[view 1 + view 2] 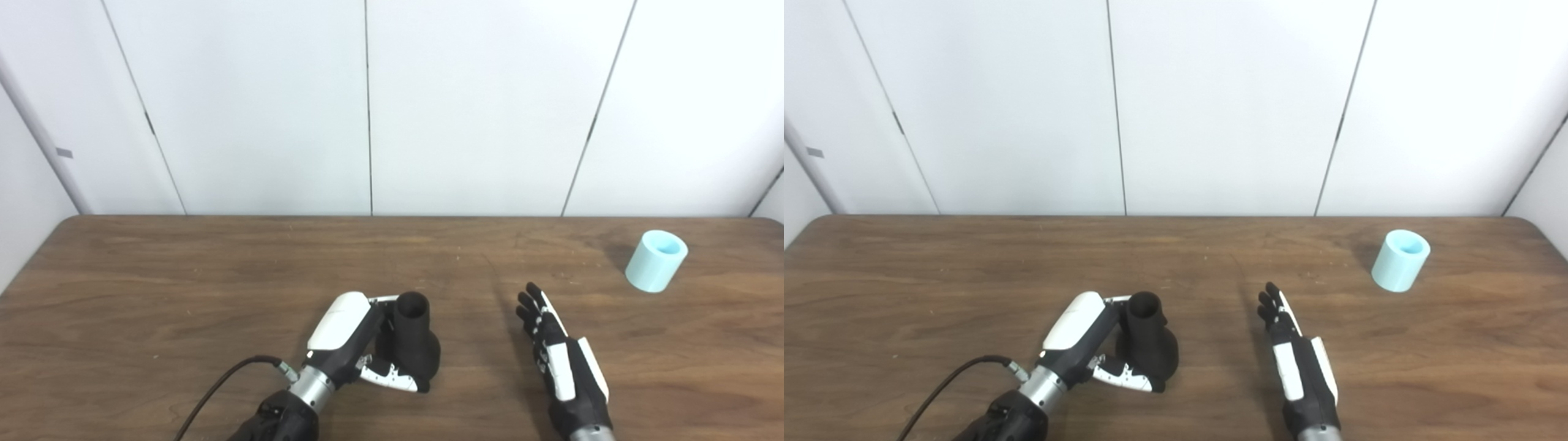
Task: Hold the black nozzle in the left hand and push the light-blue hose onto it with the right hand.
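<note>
The black nozzle stands upright near the table's front middle, narrow open end up. My left hand is wrapped around it from the left, with the thumb across its wide base, so it is shut on the nozzle. The light-blue hose, a short hollow cylinder, stands upright at the far right of the table. My right hand hovers to the right of the nozzle with fingers straight and apart, holding nothing, well short of the hose.
The brown wooden table spans the whole view, backed by a white panelled wall. A black cable runs from my left wrist toward the front edge.
</note>
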Robot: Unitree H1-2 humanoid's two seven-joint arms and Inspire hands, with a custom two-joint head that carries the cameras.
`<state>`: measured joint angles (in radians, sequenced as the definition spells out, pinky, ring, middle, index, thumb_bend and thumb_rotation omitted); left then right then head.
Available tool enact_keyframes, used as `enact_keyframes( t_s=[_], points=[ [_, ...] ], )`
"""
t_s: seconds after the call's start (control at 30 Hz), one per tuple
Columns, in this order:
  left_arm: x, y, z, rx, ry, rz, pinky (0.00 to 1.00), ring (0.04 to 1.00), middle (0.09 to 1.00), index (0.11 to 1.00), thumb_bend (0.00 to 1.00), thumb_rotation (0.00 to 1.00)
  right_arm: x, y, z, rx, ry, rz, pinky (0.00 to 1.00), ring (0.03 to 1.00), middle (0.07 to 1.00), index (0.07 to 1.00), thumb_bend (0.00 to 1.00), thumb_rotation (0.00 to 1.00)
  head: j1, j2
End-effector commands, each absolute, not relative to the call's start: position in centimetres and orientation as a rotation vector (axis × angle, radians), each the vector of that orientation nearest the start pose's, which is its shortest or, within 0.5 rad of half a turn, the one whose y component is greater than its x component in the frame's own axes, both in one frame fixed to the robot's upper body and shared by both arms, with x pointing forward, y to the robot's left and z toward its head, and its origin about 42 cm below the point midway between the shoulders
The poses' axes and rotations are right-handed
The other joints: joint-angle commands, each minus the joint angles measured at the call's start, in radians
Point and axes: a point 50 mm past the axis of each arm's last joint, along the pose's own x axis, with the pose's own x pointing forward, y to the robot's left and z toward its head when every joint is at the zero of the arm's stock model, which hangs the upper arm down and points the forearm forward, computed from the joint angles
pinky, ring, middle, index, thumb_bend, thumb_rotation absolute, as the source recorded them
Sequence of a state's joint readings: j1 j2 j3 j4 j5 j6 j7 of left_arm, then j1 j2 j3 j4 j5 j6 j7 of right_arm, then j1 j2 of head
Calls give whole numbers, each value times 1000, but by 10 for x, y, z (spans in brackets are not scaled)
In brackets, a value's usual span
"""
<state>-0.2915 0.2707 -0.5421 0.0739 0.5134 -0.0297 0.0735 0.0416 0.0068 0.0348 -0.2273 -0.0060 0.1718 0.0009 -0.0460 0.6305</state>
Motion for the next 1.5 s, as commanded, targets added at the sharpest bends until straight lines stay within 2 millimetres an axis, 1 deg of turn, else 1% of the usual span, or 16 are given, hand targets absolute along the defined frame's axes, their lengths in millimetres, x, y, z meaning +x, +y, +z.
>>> enact_keyframes(
  t_s=[0.0, 0.1, 0.17, 0.2, 0.23, 0.33, 0.43, 0.53, 0.67, 0.77, 0.9, 1.0, 1.1, 1.2, 1.37, 1.47],
  points=[
    [297, 146, 63, 914, -64, -696, 412, 462, 482, 488, 522, 81, 278, -200, 156, 19, -54, 58, 921, 886, 903, 908, 724, 981, 1, 3],
    [297, 149, 62, 923, -55, -698, 418, 474, 490, 488, 522, 81, 286, -202, 174, 14, -72, 77, 841, 810, 845, 852, 698, 926, -6, 4],
    [299, 154, 60, 929, -41, -696, 428, 479, 494, 488, 522, 81, 293, -209, 195, -50, -126, 117, 785, 767, 802, 821, 670, 880, -10, 4],
    [300, 156, 59, 932, -33, -694, 431, 481, 495, 488, 522, 81, 297, -214, 208, -118, -161, 140, 750, 742, 774, 796, 654, 840, -10, 5],
    [301, 158, 59, 935, -25, -692, 434, 482, 498, 487, 522, 81, 300, -220, 222, -200, -192, 160, 703, 713, 743, 767, 652, 774, -10, 4],
    [303, 160, 59, 937, -13, -688, 435, 483, 499, 487, 522, 81, 305, -231, 245, -398, -230, 181, 637, 678, 712, 725, 675, 628, -12, 4],
    [303, 160, 60, 933, -2, -681, 436, 483, 499, 487, 522, 82, 311, -244, 270, -706, -303, 141, 626, 677, 700, 691, 704, 489, -11, 2],
    [303, 159, 60, 929, 2, -675, 437, 483, 500, 487, 522, 82, 320, -259, 288, -848, -363, 61, 634, 677, 693, 676, 712, 420, -7, 1],
    [304, 160, 61, 922, 0, -666, 431, 481, 499, 487, 522, 82, 336, -287, 307, -942, -397, -34, 651, 697, 700, 680, 716, 414, -7, 2],
    [306, 162, 62, 923, 2, -656, 416, 473, 497, 487, 522, 82, 345, -307, 321, -1007, -406, -85, 667, 711, 709, 688, 738, 455, -7, 2],
    [308, 164, 63, 928, 9, -649, 413, 470, 496, 486, 522, 82, 351, -321, 333, -1044, -422, -115, 630, 702, 710, 689, 757, 498, -8, 3],
    [311, 166, 63, 934, 29, -651, 422, 467, 495, 486, 521, 83, 355, -331, 347, -1076, -447, -143, 661, 699, 706, 685, 774, 516, -8, 3],
    [314, 169, 62, 940, 64, -667, 458, 474, 495, 485, 521, 84, 363, -343, 358, -1118, -474, -188, 606, 700, 708, 669, 759, 487, -8, 3],
    [315, 170, 62, 943, 82, -682, 480, 477, 493, 485, 520, 85, 369, -353, 363, -1164, -488, -236, 657, 716, 720, 666, 762, 468, -6, 2],
    [315, 168, 63, 946, 88, -696, 482, 473, 489, 485, 520, 86, 372, -364, 368, -1228, -483, -345, 733, 748, 736, 665, 764, 453, -5, 1],
    [315, 167, 63, 946, 88, -698, 480, 472, 487, 485, 520, 86, 376, -372, 367, -1243, -457, -401, 774, 774, 743, 671, 795, 434, -5, 0]
  ],
)
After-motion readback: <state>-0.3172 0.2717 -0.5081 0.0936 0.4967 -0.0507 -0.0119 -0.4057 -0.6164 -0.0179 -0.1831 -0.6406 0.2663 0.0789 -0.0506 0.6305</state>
